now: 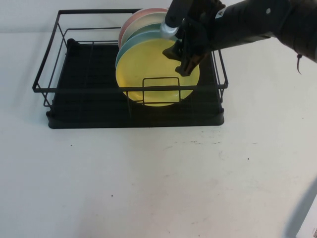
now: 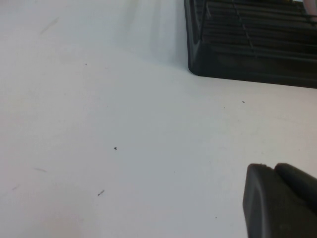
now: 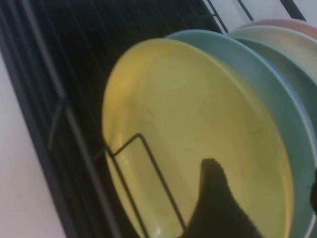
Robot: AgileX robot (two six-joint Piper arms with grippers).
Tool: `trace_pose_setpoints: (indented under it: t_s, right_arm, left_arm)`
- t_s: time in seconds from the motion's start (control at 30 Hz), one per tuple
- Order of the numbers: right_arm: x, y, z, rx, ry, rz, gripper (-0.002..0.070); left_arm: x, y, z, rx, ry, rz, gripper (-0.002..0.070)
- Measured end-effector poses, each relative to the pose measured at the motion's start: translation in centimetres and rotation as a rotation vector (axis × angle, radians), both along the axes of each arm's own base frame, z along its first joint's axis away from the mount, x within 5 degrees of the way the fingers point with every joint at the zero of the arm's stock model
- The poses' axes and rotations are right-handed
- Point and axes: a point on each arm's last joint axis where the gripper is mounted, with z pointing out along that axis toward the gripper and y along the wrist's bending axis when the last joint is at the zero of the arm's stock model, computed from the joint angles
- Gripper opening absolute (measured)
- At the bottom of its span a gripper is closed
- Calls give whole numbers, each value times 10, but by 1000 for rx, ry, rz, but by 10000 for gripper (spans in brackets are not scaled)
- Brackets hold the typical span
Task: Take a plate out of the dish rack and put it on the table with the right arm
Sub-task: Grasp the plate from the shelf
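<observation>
The yellow plate (image 1: 148, 74) stands on edge at the front of a row of plates in the black dish rack (image 1: 49, 74). It leans behind a wire loop (image 1: 161, 79). My right gripper (image 1: 184, 55) is open at the plate's upper right rim. In the right wrist view the yellow plate (image 3: 173, 124) fills the frame. One finger (image 3: 213, 198) lies over its face and the other (image 3: 314, 196) is past its rim, so the right gripper (image 3: 265, 196) straddles the rim. My left gripper (image 2: 273, 171) hovers low over the white table (image 2: 99, 124), shut and empty.
Behind the yellow plate stand a teal plate (image 1: 134, 43), a cream plate (image 1: 148, 21) and a pink one (image 1: 128, 26). The rack's left half (image 1: 84, 69) holds nothing. The rack's corner (image 2: 237, 59) lies ahead of the left gripper. White table (image 1: 158, 183) stretches in front of the rack.
</observation>
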Motion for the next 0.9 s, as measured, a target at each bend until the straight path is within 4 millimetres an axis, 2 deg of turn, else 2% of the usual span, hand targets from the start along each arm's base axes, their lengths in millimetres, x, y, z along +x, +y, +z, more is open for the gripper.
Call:
trace_pose_setpoints:
  t_s: [0.27, 0.9]
  right_arm:
    - [19, 3, -12, -75, -18, 20, 361]
    - [31, -2, -16, -137, -88, 36, 361]
  left_arm:
    - [0, 0, 0, 0, 0, 0, -4]
    - [0, 0, 0, 0, 0, 0, -4]
